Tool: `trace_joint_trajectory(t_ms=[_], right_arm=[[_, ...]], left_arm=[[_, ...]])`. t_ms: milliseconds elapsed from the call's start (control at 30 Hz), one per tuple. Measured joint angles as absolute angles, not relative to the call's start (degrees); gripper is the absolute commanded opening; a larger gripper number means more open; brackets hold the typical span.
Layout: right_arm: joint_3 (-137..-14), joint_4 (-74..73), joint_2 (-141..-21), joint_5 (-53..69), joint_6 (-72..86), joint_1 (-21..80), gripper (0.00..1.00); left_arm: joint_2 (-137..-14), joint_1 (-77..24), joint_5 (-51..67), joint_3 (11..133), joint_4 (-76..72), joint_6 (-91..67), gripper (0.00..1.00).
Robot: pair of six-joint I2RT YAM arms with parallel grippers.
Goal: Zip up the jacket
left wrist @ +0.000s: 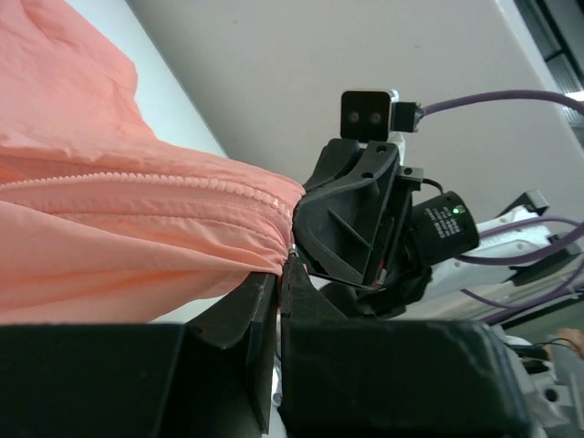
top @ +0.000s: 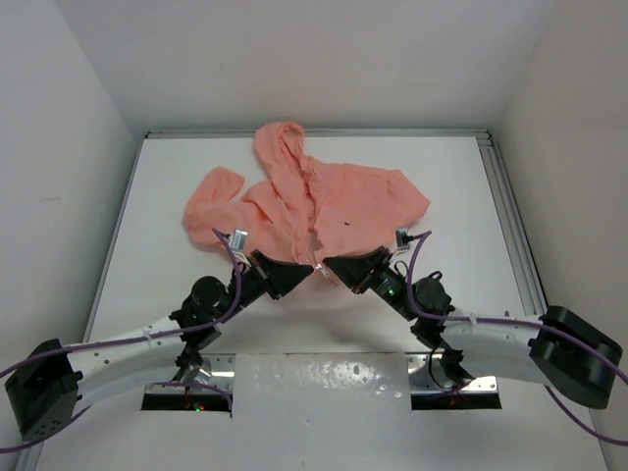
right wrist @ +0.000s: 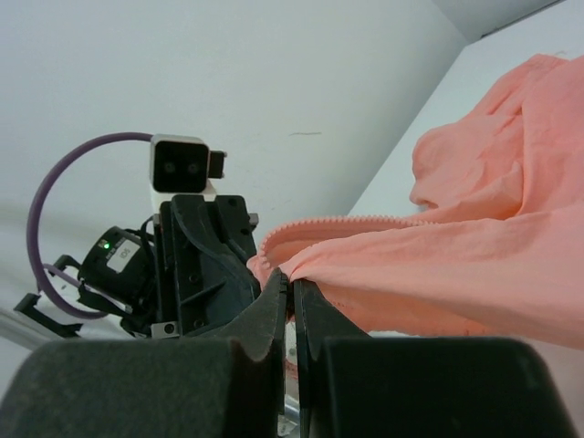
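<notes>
The jacket (top: 324, 196) lies spread on the table (top: 471, 294), hood (top: 280, 142) away from the arms, its bottom front edge pinched by the closed left gripper (top: 310, 268) and closed right gripper (top: 328, 263), tips almost meeting, so the zipper (left wrist: 137, 180) ends are probably being joined, and next comes the right gripper's release of its end.

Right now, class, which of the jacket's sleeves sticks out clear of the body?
The sleeve on the left arm's side: it juts out sideways, while the other lies bunched against the jacket.
</notes>
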State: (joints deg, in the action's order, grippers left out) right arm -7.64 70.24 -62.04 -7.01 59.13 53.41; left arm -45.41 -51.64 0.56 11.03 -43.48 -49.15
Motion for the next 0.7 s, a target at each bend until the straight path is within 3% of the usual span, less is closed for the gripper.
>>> trace_joint_trajectory(t_ms=[333, 700], right_arm=[[-7.62, 71.02, -60.29, -5.87, 62.41, 53.45, 0.0], [-6.74, 60.71, -54.24, -4.54, 63.51, 53.45, 0.0]], left_arm=[[-44.66, -51.66, 3.66, 9.47, -43.53, -57.39, 0.0], [-46.68, -51.66, 5.82, 9.15, -43.42, -59.79, 0.0]])
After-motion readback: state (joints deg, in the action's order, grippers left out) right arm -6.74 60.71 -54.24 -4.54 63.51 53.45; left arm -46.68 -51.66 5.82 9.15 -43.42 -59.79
